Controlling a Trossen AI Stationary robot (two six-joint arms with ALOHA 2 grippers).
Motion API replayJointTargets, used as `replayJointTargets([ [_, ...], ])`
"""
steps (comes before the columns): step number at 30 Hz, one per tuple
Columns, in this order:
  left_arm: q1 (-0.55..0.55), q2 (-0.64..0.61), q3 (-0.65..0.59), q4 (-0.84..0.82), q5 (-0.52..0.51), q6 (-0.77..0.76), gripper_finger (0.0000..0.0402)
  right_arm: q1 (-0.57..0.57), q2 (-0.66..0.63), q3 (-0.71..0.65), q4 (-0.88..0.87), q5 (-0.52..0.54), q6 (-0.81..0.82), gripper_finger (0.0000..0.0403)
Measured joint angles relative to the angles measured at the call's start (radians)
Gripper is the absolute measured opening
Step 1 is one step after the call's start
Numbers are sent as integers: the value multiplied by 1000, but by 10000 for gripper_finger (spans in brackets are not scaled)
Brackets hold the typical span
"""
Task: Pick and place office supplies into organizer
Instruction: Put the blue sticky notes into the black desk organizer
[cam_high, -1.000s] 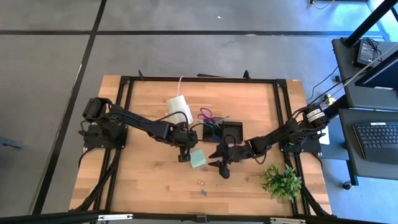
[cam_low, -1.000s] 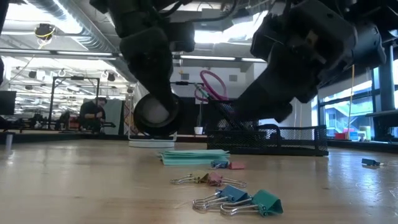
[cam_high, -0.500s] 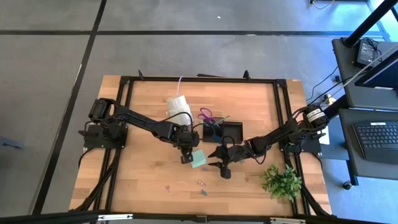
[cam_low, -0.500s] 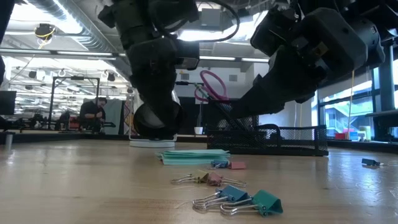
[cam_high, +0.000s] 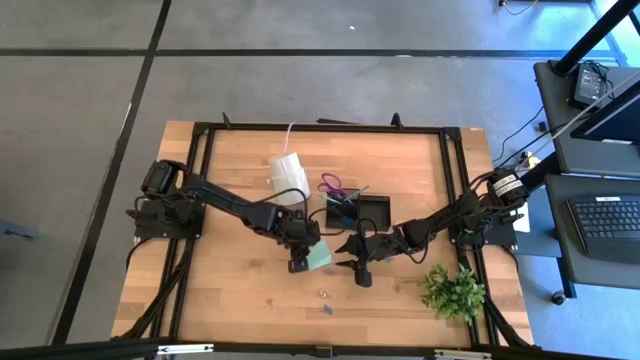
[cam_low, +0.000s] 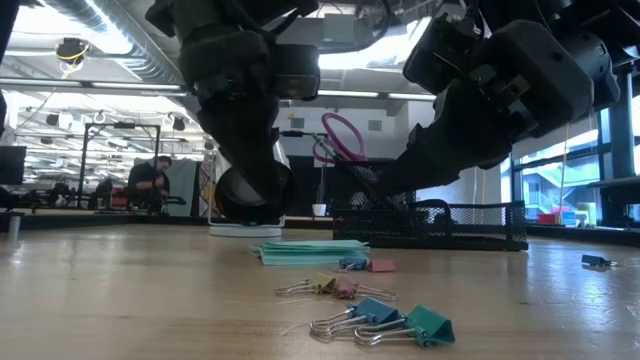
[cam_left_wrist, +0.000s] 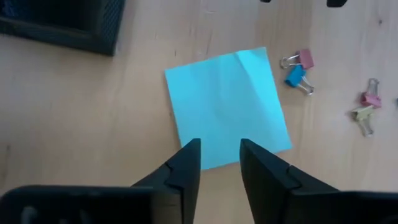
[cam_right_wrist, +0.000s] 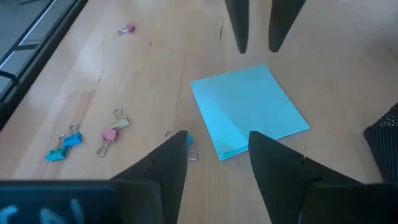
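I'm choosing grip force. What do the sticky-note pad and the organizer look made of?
Sticky-note pad: thin stacked paper, matte mint, one sheet slightly creased, layered edges in the right wrist view. Organizer: probably black metal mesh, since its walls show see-through gridwork.

Wooden table (cam_high: 240, 290) carries sticky-note pad (cam_left_wrist: 227, 107), binder clips (cam_low: 385, 318), organizer (cam_high: 358, 211).
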Motion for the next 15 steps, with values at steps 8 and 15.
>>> replayJointTargets([
  [8,0,57,0,12,2,-100,111,1,0,0,-9,1,-105,173],
  [15,0,80,0,26,3,-122,111,1,0,0,-19,1,-252,173],
])
